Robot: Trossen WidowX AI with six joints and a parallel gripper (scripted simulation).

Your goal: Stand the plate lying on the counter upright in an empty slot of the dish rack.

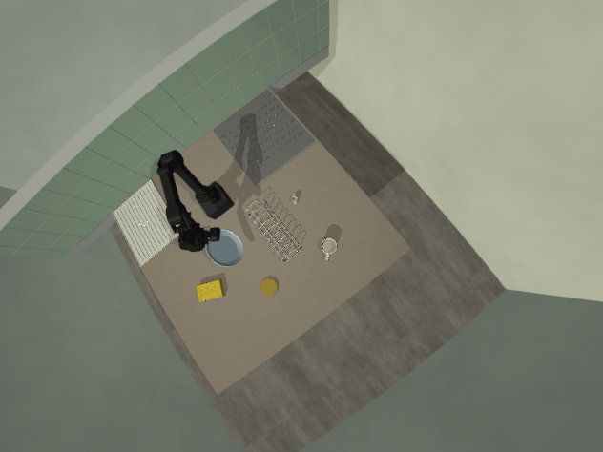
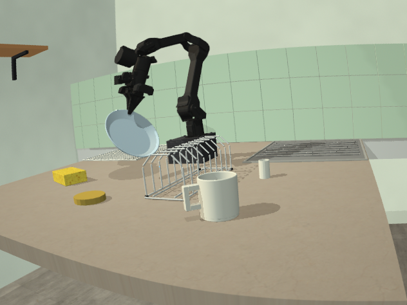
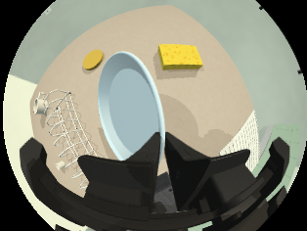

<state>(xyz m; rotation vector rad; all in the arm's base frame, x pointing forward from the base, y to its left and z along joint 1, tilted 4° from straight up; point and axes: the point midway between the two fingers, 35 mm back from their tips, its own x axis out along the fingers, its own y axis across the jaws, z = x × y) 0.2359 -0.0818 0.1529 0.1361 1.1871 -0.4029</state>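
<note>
- Pincer (image 1: 214,235) (image 2: 129,113) (image 3: 161,135), nearly closed, grips the rim of the light-blue plate between its fingertips.
- Plate (image 1: 225,249) (image 2: 132,134) (image 3: 132,108) hangs tilted above the bench (image 1: 316,292) (image 2: 295,236) (image 3: 220,73), outside the rack.
- Wire dish rack (image 1: 300,248) (image 2: 164,198) (image 3: 69,93) stands on the bench, slots facing up.
- White mug (image 1: 328,246) (image 2: 218,197) (image 3: 40,106) stands upright near the rack, mouth up, pale inside.
- Small white cylinder (image 1: 294,199) (image 2: 264,168) (image 3: 61,165) stands on the rack's other side from the yellow sponge (image 1: 210,290) (image 2: 69,175) (image 3: 180,56) and flat mustard disc (image 1: 268,287) (image 2: 89,197) (image 3: 93,59).
</note>
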